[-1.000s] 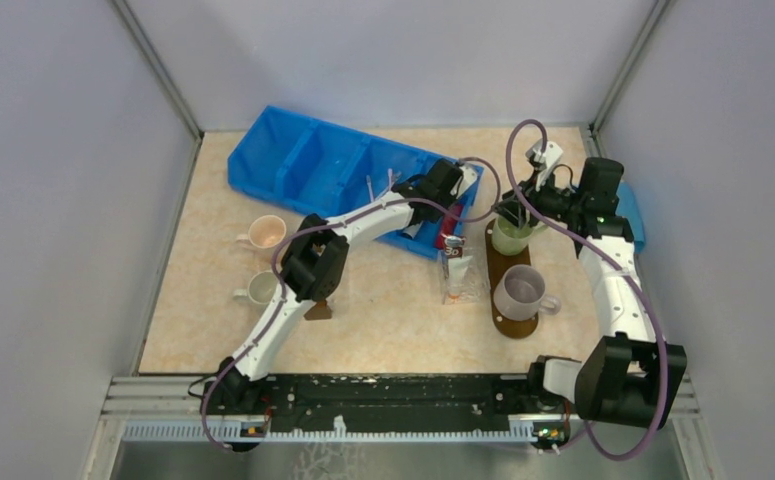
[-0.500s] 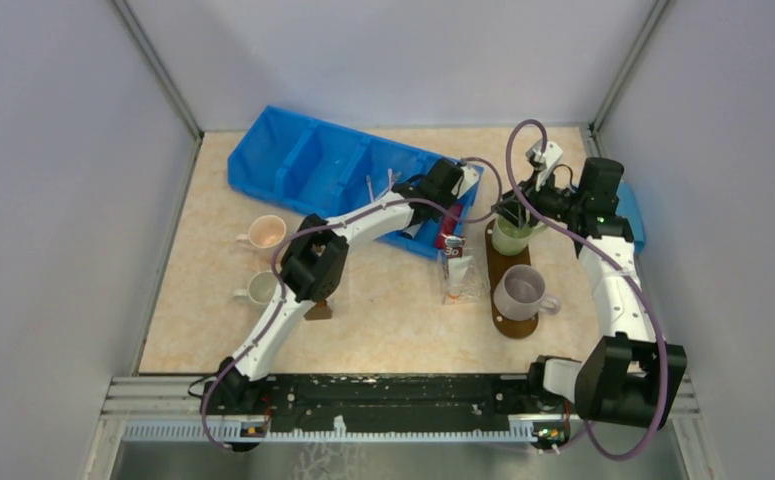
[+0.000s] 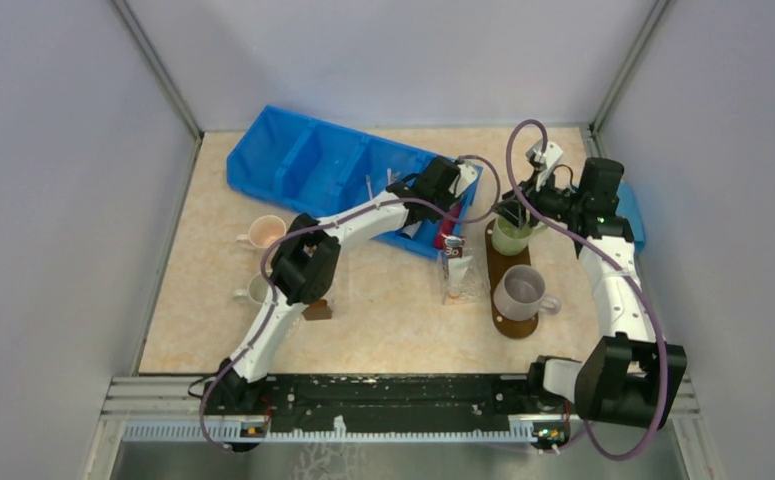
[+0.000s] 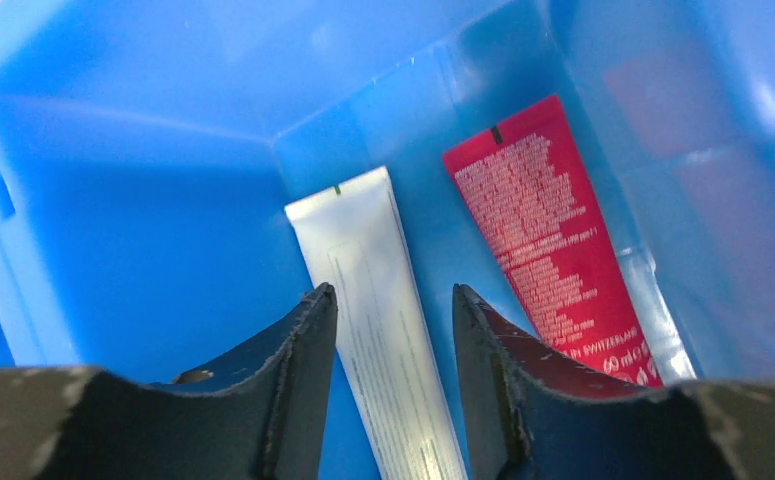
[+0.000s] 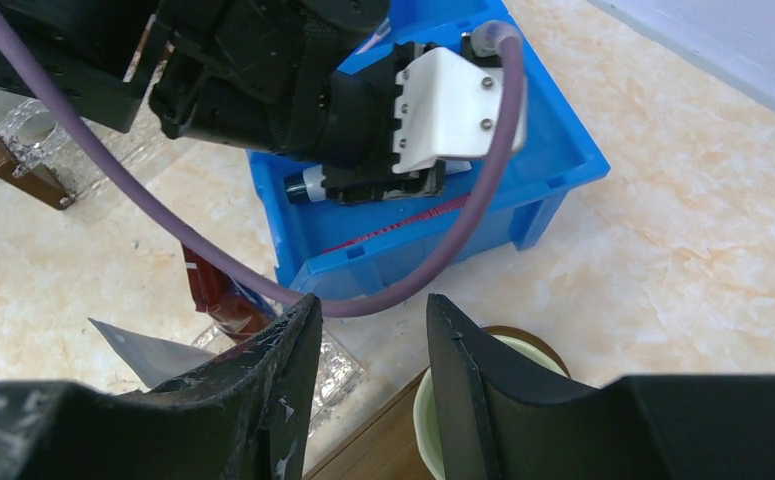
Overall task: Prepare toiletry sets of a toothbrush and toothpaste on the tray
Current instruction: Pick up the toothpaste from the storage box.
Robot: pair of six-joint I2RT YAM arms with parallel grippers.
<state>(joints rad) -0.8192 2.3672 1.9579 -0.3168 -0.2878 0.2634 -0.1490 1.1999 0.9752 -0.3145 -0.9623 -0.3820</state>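
Left gripper (image 4: 391, 292) hangs jaws parted, empty, over white toothpaste tube (image 4: 368, 265) lying flat in blue bin (image 4: 143, 200) end compartment, long axis toward bin's far wall, crimped end farthest, red tube (image 4: 548, 250) alongside; right gripper (image 5: 368, 305) parted, empty, just off bin's end.

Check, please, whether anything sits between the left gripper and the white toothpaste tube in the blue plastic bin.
Nothing visible does: the open left gripper hangs over the white toothpaste tube; the red tube lies beside it.
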